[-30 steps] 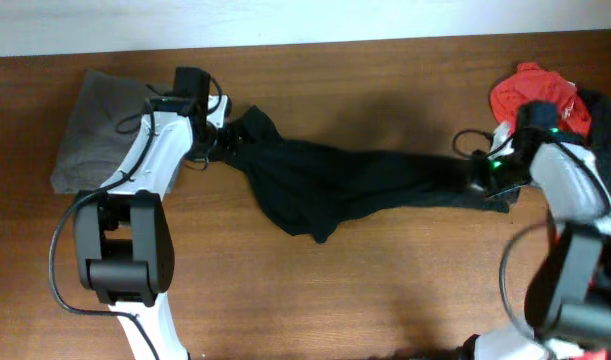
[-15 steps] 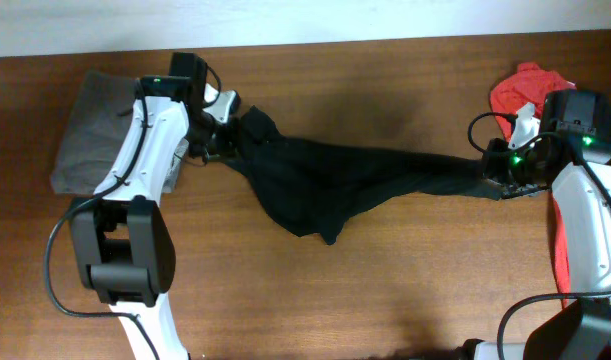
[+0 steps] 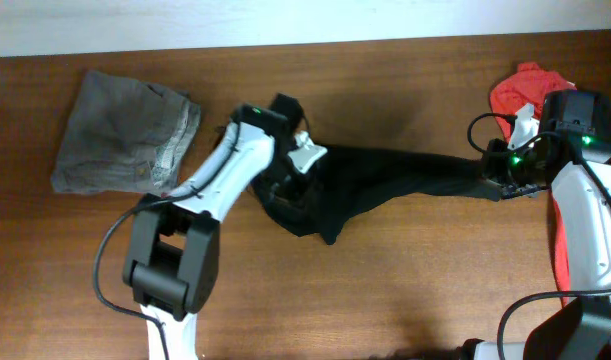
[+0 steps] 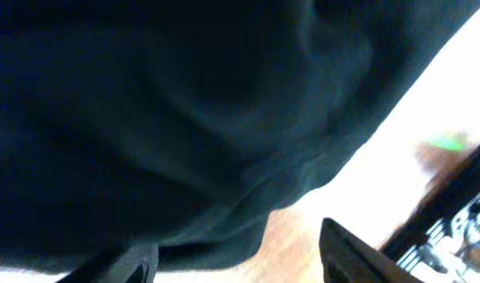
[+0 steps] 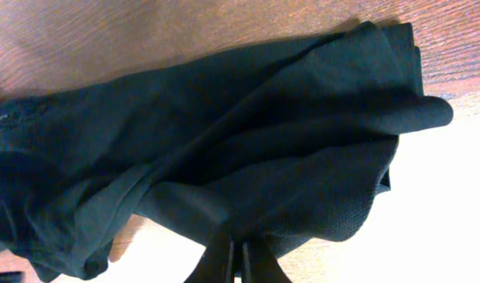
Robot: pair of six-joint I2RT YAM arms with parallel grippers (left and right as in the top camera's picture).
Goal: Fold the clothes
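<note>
The clothes here are a black T-shirt (image 3: pixel 385 175), pulled into a long bunched band across the middle of the table. My left gripper (image 3: pixel 285 180) hovers over its crumpled left end. In the left wrist view its fingers (image 4: pixel 349 251) stand apart with mostly black fabric and a little wood in the gap, and the black T-shirt (image 4: pixel 185 102) fills the frame above them. My right gripper (image 3: pixel 497 180) is at the shirt's right end. The right wrist view shows that gripper (image 5: pixel 240 255) pinched shut on a fold of the black T-shirt (image 5: pixel 224 134).
A grey folded garment (image 3: pixel 125 135) lies at the back left. A red shirt (image 3: pixel 530 90) is heaped at the back right, behind my right arm. The table's back edge (image 3: pixel 305 45) meets a white wall.
My left gripper has swung right with the shirt's left end and is now opening. The left end has slumped into a bunch. The right gripper keeps its hold.
</note>
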